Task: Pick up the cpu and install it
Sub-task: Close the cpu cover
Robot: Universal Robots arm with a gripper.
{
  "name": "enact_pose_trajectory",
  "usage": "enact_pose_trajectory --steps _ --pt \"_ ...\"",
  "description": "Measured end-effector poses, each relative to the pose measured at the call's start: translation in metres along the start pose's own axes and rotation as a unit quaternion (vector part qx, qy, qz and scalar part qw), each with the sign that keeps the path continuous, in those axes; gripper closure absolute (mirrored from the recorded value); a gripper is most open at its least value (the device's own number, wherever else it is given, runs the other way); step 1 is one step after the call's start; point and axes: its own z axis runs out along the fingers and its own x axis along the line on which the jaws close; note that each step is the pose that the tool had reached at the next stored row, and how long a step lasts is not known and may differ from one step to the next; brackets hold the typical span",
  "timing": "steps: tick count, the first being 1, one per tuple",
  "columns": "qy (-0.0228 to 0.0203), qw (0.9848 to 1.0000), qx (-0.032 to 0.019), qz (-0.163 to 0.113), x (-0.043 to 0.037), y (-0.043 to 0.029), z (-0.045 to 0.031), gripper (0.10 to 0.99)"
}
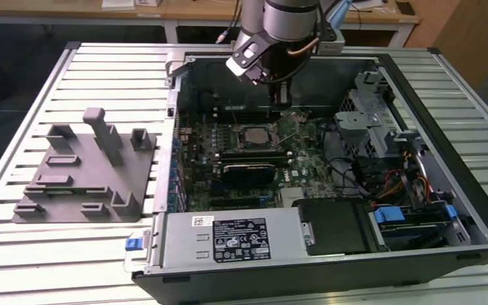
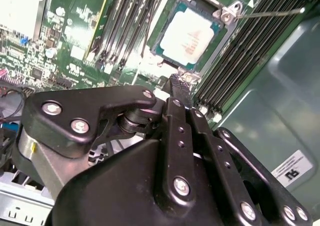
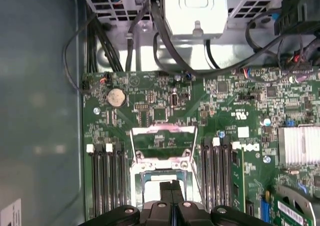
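Observation:
The cpu (image 2: 187,35), a small square chip with a pale silvery top, lies flat in the motherboard socket (image 1: 255,135). The socket's metal frame (image 3: 162,138) stands swung up, and its thin lever (image 2: 270,13) sticks out to one side. My gripper (image 2: 181,81) hangs just off the socket's edge, a little above the board, with its two black fingers (image 3: 171,188) pressed together and nothing between them. In the exterior view my gripper (image 1: 282,96) is inside the open computer case, behind the socket.
Memory slots (image 2: 125,25) flank the socket on both sides. A black heatsink-like block (image 1: 246,171) sits in front of it. The case wall (image 2: 280,100), drive cage (image 1: 371,121) and cables (image 1: 354,171) crowd the exterior view's right. A grey fixture (image 1: 83,171) stands outside on the slatted table.

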Motion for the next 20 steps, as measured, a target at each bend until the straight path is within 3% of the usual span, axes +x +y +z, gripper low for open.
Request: enact_pose_trajectory --steps 12,20 --pt "0.0000 1.0000 0.0000 0.000 0.0010 0.0172 0.0003 0.980" --pt "-0.0001 1.0000 0.0000 0.000 0.0024 0.0359 0.0007 0.980"
